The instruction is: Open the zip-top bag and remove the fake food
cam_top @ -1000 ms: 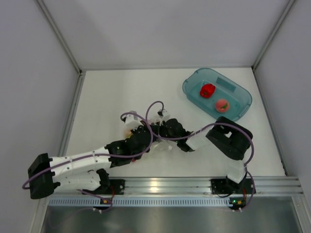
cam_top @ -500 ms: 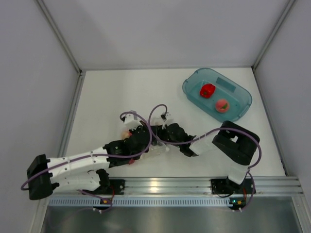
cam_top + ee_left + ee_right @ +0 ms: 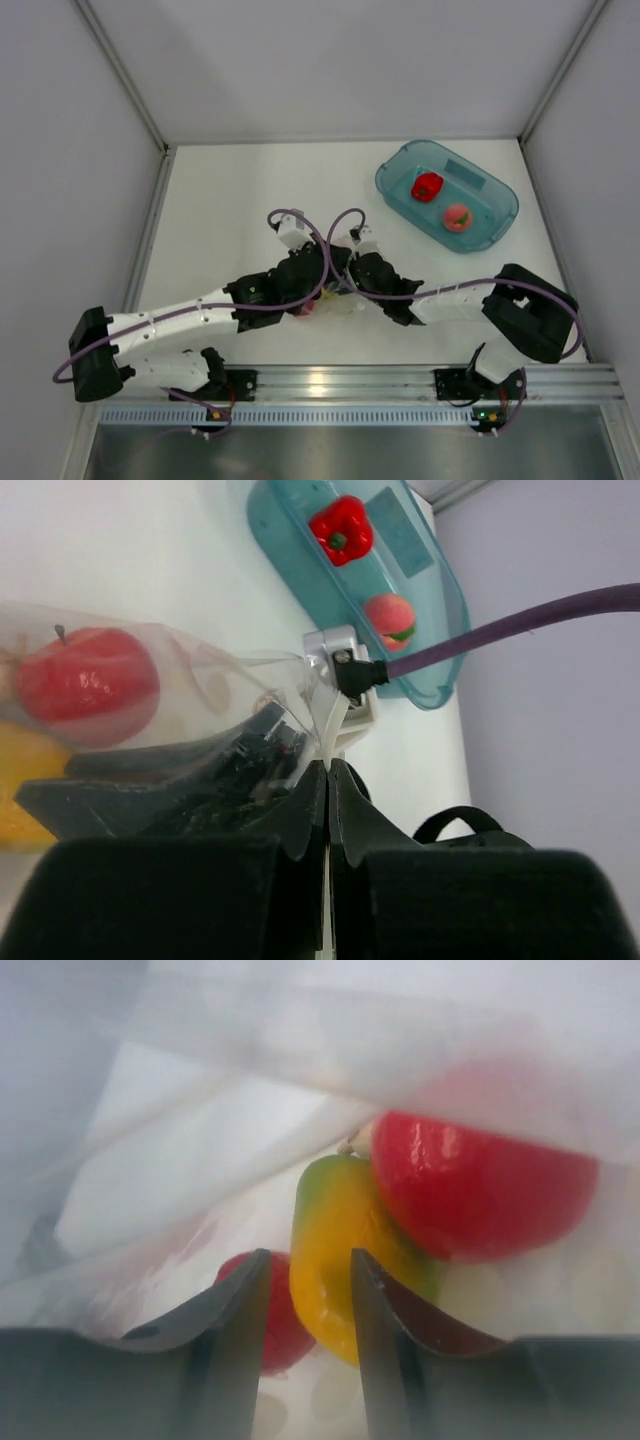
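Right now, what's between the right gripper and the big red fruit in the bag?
A yellow-green fruit. In the right wrist view it sits just past the right gripper, showing through its finger gap, beside the red fruit.

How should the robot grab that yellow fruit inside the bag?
Pinch the yellow fruit across its narrow middle, coming straight in through the mouth of the zip-top bag, the way the right gripper points. It lies lengthwise between the fingers and looks slimmer than the red apple against its right side, so the jaws should probably fit.
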Controlling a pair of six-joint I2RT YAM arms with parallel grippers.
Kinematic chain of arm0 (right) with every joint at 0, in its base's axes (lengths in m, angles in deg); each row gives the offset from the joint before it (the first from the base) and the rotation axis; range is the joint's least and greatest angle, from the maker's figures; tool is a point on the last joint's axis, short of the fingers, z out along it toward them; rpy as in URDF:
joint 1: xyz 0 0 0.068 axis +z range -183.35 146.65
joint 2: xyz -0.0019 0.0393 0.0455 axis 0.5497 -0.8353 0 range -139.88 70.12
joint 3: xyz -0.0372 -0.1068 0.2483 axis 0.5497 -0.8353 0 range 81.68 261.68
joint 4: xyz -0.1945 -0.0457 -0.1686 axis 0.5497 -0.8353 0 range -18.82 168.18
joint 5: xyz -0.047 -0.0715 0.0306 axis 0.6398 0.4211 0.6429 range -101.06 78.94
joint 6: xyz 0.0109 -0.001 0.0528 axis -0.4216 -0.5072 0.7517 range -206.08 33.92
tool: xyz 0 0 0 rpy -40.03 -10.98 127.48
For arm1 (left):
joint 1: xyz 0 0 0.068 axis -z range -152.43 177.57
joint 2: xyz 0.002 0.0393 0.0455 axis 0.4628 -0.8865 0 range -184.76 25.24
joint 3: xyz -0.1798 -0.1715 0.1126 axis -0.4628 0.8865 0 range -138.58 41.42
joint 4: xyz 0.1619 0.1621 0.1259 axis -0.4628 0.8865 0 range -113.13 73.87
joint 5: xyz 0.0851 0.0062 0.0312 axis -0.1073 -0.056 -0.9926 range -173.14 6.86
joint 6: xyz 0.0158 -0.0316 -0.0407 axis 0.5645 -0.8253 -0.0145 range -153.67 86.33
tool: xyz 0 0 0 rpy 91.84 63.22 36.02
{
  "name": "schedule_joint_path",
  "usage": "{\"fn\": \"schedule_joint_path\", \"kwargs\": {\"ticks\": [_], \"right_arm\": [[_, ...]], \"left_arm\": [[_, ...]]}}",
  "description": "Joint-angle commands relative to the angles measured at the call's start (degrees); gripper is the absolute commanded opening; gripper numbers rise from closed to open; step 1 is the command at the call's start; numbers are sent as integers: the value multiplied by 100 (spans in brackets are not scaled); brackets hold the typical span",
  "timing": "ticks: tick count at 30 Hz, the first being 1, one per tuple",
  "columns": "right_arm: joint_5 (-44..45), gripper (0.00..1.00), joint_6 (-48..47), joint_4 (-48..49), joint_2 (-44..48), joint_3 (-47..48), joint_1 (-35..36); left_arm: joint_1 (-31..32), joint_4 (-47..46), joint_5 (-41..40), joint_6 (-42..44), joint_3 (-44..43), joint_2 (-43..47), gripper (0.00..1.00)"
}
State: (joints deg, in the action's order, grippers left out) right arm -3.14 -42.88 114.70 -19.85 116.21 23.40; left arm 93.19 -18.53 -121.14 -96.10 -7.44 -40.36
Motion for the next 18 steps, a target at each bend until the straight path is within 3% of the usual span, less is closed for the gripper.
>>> {"fn": "schedule_joint_path", "kwargs": {"ticks": [1, 2, 6, 8, 14, 18], "right_arm": [[1112, 39, -128, -1352, 454, 343, 82], [1385, 39, -197, -2227, 524, 432, 12], [2852, 40, -347, -4076, 1067, 801, -102], [3074, 40, -496, -4423, 1306, 775, -251], [2522, 41, -1233, -5224, 1781, 924, -779], [1424, 41, -1578, -4567, 1861, 688, -797]], "left_arm": [[20, -645, 591, -119, -475, -84, 0], [20, -706, 688, -172, -484, -75, 0], [20, -741, 873, -296, -309, 240, 0], [12, -733, 803, -357, -107, 390, 0], [3, -478, 321, -226, 272, 856, 0], [-102, -170, 91, -111, 526, 865, 0]]}}
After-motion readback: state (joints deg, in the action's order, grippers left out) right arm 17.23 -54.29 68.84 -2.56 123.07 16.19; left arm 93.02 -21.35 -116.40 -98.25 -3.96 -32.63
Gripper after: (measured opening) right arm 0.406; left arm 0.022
